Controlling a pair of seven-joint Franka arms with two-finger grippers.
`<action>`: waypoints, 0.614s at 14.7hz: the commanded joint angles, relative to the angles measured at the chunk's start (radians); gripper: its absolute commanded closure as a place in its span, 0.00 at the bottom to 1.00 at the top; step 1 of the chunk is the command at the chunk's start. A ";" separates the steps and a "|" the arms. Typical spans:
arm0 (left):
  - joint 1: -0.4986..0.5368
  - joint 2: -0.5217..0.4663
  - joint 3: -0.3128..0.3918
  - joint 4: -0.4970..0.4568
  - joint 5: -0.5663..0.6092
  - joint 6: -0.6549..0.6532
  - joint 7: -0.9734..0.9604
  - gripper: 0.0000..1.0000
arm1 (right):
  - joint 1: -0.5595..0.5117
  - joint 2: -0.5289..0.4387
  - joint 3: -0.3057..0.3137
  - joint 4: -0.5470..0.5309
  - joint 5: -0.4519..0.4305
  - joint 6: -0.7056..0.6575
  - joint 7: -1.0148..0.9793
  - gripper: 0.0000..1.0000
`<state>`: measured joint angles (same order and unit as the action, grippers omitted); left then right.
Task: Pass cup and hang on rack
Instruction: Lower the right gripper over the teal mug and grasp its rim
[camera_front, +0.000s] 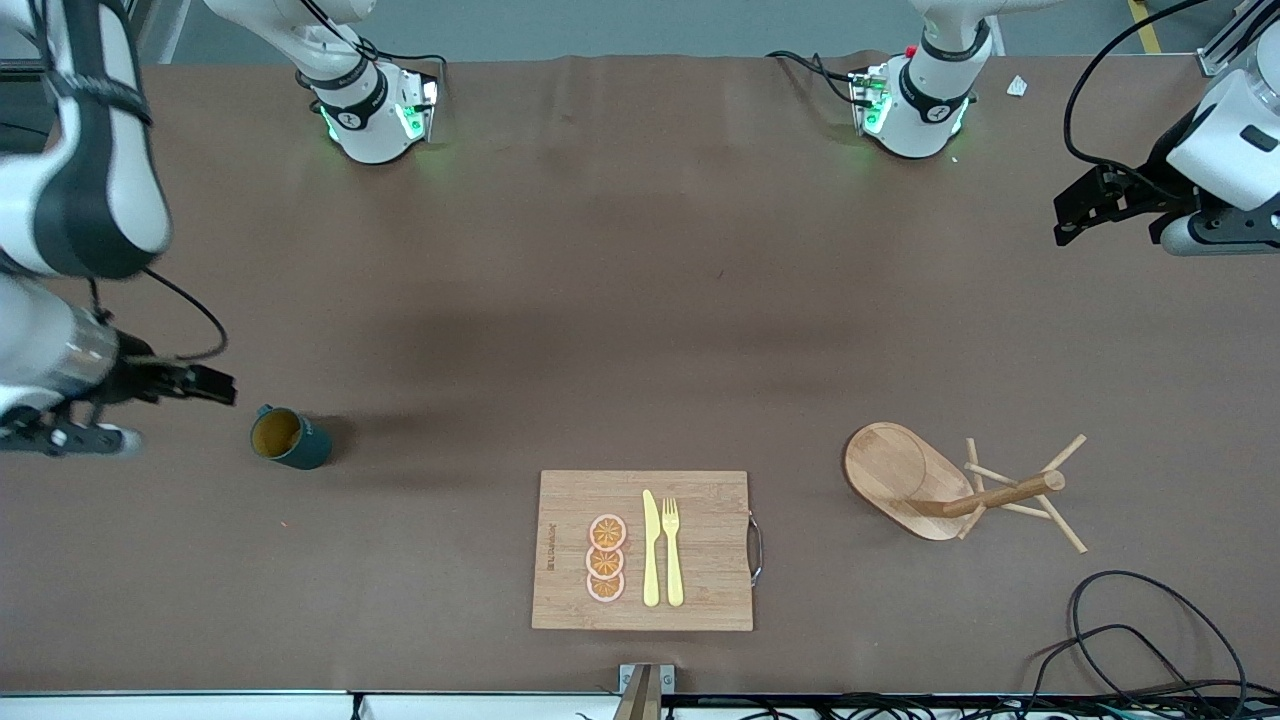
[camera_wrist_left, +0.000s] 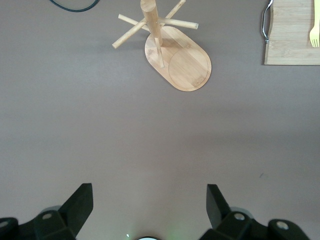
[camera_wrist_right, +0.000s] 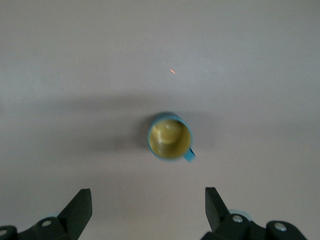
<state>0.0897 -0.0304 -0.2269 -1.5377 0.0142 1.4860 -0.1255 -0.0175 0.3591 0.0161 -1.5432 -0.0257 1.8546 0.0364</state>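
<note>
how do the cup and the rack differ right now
The cup is small, dark teal with a yellowish inside; the rack is larger, light wood with thin pegs. The cup sits toward the right arm's end of the table, by the open right gripper; the rack stands toward the left arm's end. Both stand upright on the table, untouched.

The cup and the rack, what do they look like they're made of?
The cup: probably glazed ceramic, though enamel or plastic can't be ruled out; dark teal outside, with a yellowish-tan interior that shows a soft sheen in the right wrist view. The rack: light wood, possibly bamboo, smooth with a matte finish; faint grain lines run along its oval base, and the post and thin pegs share the same pale tan.
</note>
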 joint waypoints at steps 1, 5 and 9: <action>-0.001 -0.003 -0.006 0.008 0.018 -0.015 -0.011 0.00 | -0.013 0.114 -0.001 0.009 -0.005 0.104 0.011 0.00; 0.001 -0.002 -0.006 0.010 0.018 -0.013 -0.014 0.00 | -0.018 0.217 0.001 -0.014 0.027 0.159 0.019 0.00; 0.004 -0.005 -0.003 0.008 0.018 -0.015 -0.006 0.00 | -0.009 0.236 -0.001 -0.067 0.047 0.213 0.020 0.00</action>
<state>0.0897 -0.0303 -0.2272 -1.5382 0.0142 1.4858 -0.1255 -0.0260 0.6093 0.0104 -1.5666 0.0060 2.0342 0.0398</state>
